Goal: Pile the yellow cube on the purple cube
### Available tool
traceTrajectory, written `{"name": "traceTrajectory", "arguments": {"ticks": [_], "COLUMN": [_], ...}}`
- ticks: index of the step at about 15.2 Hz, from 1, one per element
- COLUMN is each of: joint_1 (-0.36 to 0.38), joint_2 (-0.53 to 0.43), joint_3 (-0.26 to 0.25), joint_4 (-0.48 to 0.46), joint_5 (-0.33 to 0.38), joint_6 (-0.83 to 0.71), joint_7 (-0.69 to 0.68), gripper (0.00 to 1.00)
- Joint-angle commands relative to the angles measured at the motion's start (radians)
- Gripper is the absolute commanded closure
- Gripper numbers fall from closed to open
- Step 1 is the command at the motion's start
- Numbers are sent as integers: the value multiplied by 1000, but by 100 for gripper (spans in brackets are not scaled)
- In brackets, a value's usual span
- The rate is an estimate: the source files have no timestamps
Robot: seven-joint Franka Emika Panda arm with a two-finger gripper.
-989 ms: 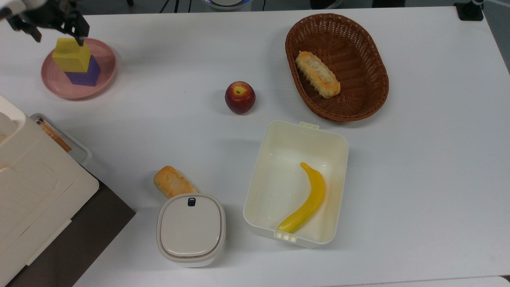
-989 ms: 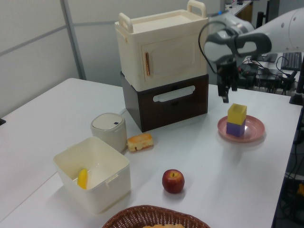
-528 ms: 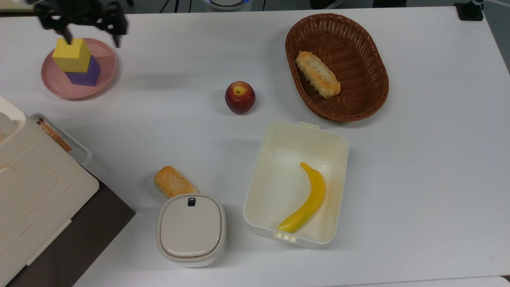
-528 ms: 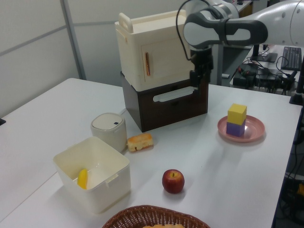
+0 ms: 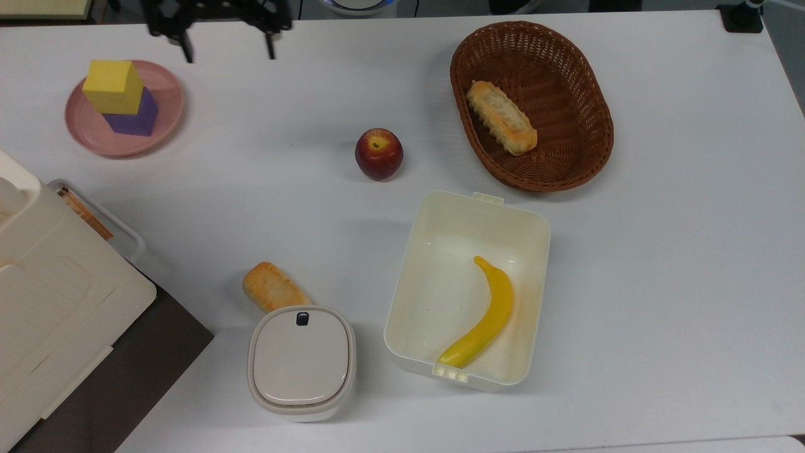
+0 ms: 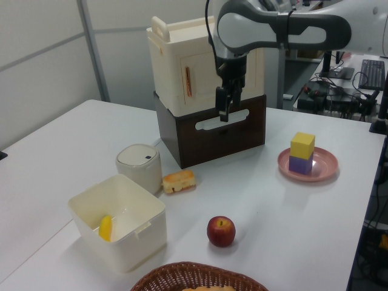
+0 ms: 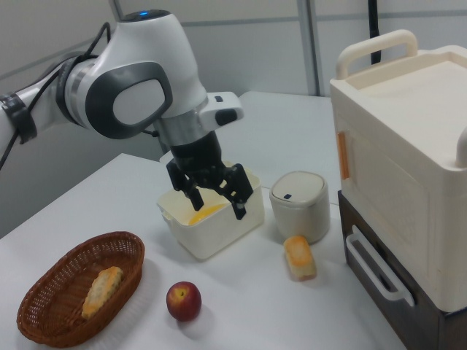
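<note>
- I see the yellow cube (image 5: 112, 86) sitting on top of the purple cube (image 5: 134, 114), slightly turned against it, both on the pink plate (image 5: 165, 100) at the top view's upper left.
- My end effector (image 5: 227, 51) hangs in the air with its fingers spread, holding nothing, well apart from the stack toward the top view's right.
- An apple (image 5: 378, 153) rests mid-surface (image 5: 679, 251).
</note>
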Motion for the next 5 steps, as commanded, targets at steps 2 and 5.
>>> {"name": "traceTrajectory", "arguments": {"ticks": [2, 5], "joint_1": [0, -18], "joint_2": [34, 34], "joint_3": [38, 25], "joint_4": [-26, -22], "joint_5": [-3, -3], "joint_6": [4, 53], "joint_7": [19, 13], "gripper": [0, 0]}}
